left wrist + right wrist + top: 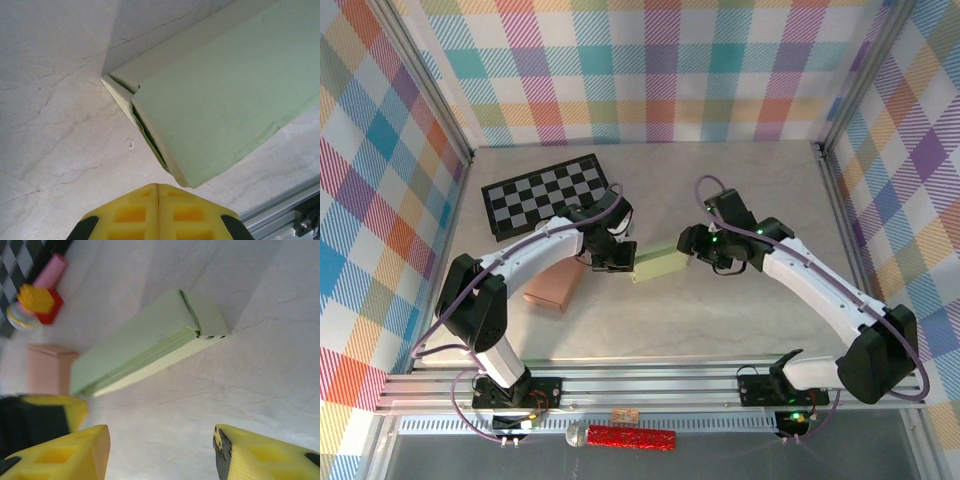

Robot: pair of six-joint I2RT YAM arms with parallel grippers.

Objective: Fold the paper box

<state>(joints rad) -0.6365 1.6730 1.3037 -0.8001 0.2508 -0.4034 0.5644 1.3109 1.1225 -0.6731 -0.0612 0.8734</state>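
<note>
The green paper box point(658, 265) is seen lying flat near the middle of the worktop point(684, 169), set between the two arms. It is already formed into a long closed carton. The end seen in the right wrist view looks tucked in. At the other end a flap is seen standing slightly proud, with a dark gap beside it, so that closure is judged unfinished. The left gripper point(158, 186) is pressed together, empty, just beside that gaping end. The right gripper point(160, 437) is spread, nothing pinched, the box lying apart from its fingers. A final press on the loose flap is probably what is left.
</note>
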